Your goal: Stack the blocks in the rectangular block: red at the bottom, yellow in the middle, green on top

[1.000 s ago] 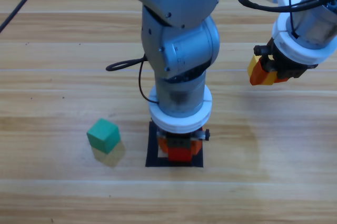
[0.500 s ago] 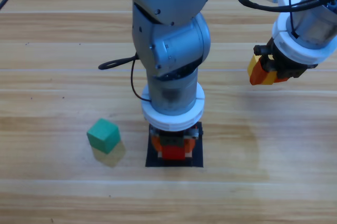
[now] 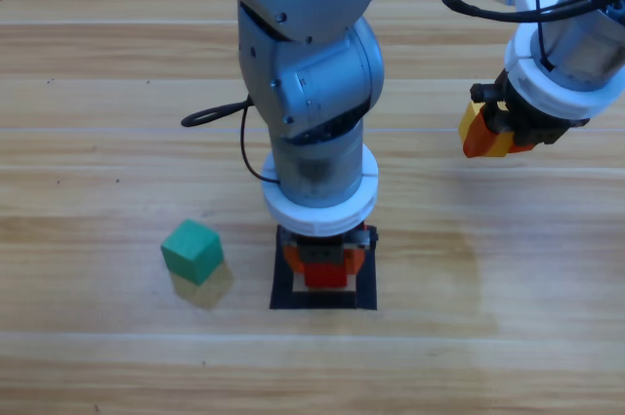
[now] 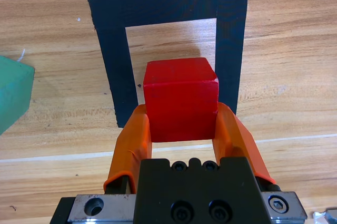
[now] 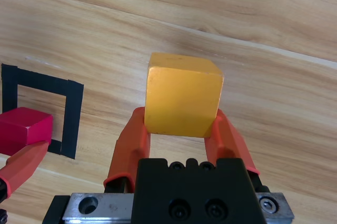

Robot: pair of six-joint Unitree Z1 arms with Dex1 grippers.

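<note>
Left wrist view, left fingers [image 4: 181,124] gripping red cube [image 4: 180,97] over tape square [image 4: 118,60], right fingers [image 5: 179,134] gripping yellow cube [image 5: 181,95]

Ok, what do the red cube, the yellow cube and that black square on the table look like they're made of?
Red cube: matte, opaque, lightly scuffed faces with slightly softened edges; painted wood or dense foam, can't tell which. Yellow cube: same dull finish, faint smudges, likely the same material. Black square: flat strips overlapping at the corners with wood grain showing inside, so it looks like matte tape on the table.
</note>
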